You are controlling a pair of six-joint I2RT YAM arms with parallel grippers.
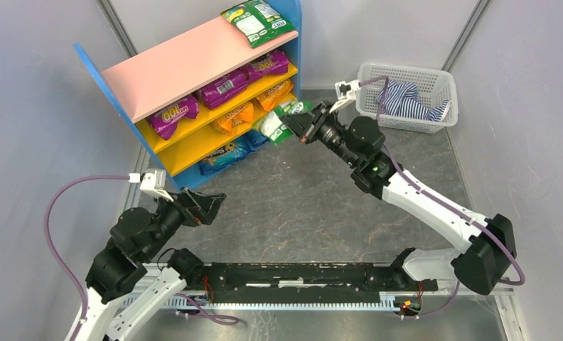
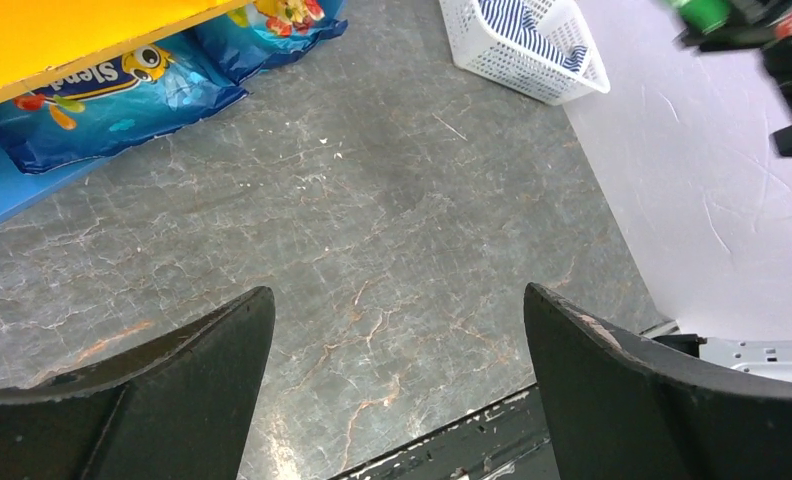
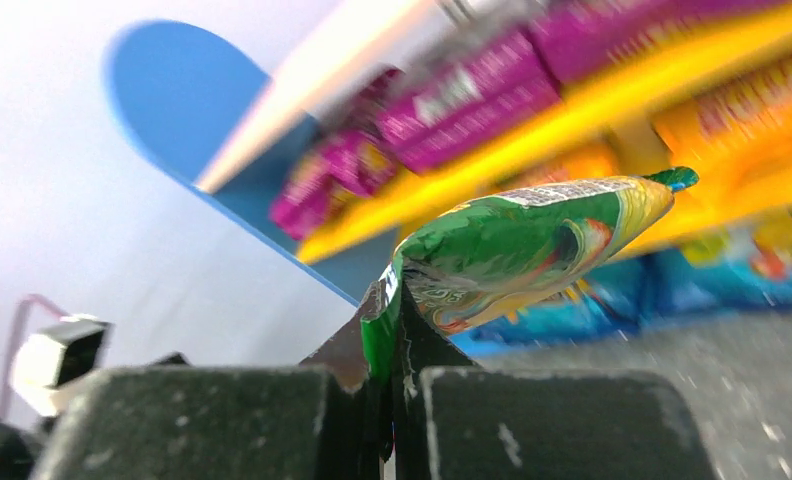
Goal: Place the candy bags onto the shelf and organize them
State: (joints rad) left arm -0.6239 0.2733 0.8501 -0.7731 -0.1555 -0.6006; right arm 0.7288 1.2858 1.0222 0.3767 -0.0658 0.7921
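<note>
The shelf (image 1: 186, 60) has blue sides, a pink top and yellow boards. A green candy bag (image 1: 257, 21) lies on its top. Purple bags (image 1: 222, 89) fill the upper board, orange bags (image 1: 250, 106) lie on the middle, blue bags (image 1: 225, 153) on the bottom. My right gripper (image 1: 295, 128) is shut on the edge of another green bag (image 1: 275, 122) and holds it in the air just in front of the shelf's right end; the bag shows in the right wrist view (image 3: 522, 245). My left gripper (image 1: 211, 206) is open and empty above the floor near the shelf's lower left; its fingers (image 2: 192, 370) frame bare floor.
A white mesh basket (image 1: 435, 82) holding a striped blue-white cloth (image 1: 410, 99) stands at the back right, also in the left wrist view (image 2: 517, 60). Grey walls close in both sides. The arms' black base rail (image 1: 300, 277) runs along the near edge.
</note>
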